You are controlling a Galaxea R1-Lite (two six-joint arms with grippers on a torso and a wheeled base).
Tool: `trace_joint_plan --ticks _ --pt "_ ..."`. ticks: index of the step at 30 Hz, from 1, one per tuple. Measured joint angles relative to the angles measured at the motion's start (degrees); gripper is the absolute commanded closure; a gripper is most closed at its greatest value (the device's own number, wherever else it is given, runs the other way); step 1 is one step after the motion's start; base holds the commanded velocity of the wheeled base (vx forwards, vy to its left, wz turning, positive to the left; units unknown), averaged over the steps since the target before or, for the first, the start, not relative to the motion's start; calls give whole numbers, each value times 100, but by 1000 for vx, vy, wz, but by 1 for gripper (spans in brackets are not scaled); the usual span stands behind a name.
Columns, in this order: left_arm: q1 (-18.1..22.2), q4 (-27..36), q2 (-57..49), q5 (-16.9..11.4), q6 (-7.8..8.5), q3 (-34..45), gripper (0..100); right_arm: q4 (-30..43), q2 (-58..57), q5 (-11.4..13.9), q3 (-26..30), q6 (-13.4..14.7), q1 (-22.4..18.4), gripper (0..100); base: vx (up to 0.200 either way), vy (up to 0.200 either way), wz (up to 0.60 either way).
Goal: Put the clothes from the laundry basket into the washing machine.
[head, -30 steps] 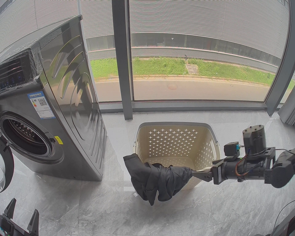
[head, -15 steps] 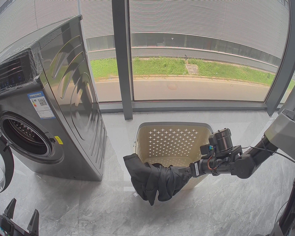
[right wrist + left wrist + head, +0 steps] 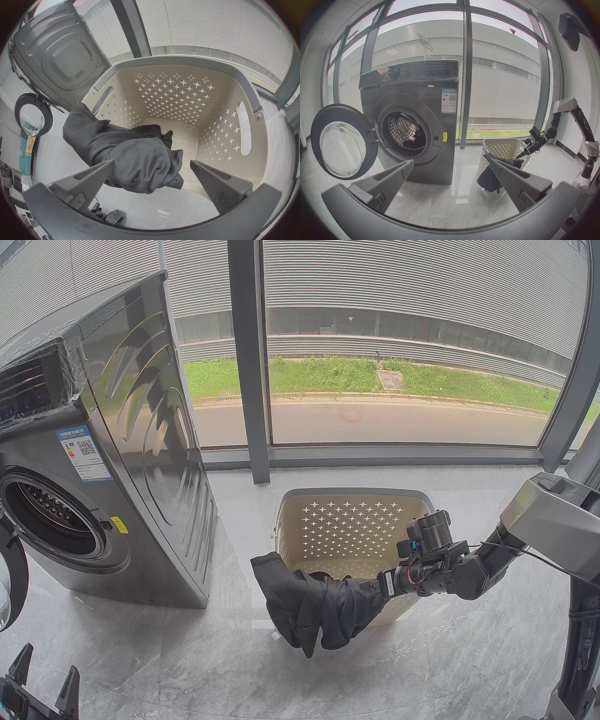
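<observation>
A cream laundry basket [image 3: 353, 492] stands on the floor by the window. A dark grey garment [image 3: 319, 609] hangs over its front rim, partly inside and partly outside. My right gripper [image 3: 374, 585] is at the garment's right side. In the right wrist view this gripper [image 3: 151, 162] is open, its fingers either side of the bunched cloth [image 3: 140, 165]. The washing machine [image 3: 125, 446] stands to the left with its drum [image 3: 53, 515] exposed and its round door [image 3: 340, 143] swung open. My left gripper [image 3: 50, 660] is low at the near left, open and holding nothing.
A window pillar [image 3: 250, 365] rises behind the basket. Bare grey floor lies between the washing machine and the basket [image 3: 503, 147]. The right arm's elbow [image 3: 550, 515] juts in from the right, above the floor beside the basket.
My right arm has moved mainly down, keeping its gripper at the garment. The garment, basket and left gripper have not moved.
</observation>
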Motion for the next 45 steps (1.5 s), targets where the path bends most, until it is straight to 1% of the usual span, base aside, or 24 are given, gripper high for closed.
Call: trace_joint_plan --ticks 10,13,19,20,29,36,45 --pt "-2 2 0 -2 -2 0 0 -77 312 11 -174 27 -2 0 0 0 0" --pt "-5 2 0 -5 -2 0 0 -219 383 22 -196 29 6 0 0 0 0" --pt "0 2 0 -6 -2 0 0 -249 477 38 -205 51 48 0 0 0 0" --pt "0 2 0 -5 -4 0 0 -249 483 38 -207 55 57 100 0 0 0" --pt "0 2 0 -5 -4 0 0 -266 502 49 -211 76 66 100 0 0 0" --pt "-2 2 0 -6 -2 0 0 -244 463 24 -210 154 61 100 0 0 0" --pt "-2 2 0 -2 -2 0 0 -202 5 -22 -157 233 74 100 0 0 0"
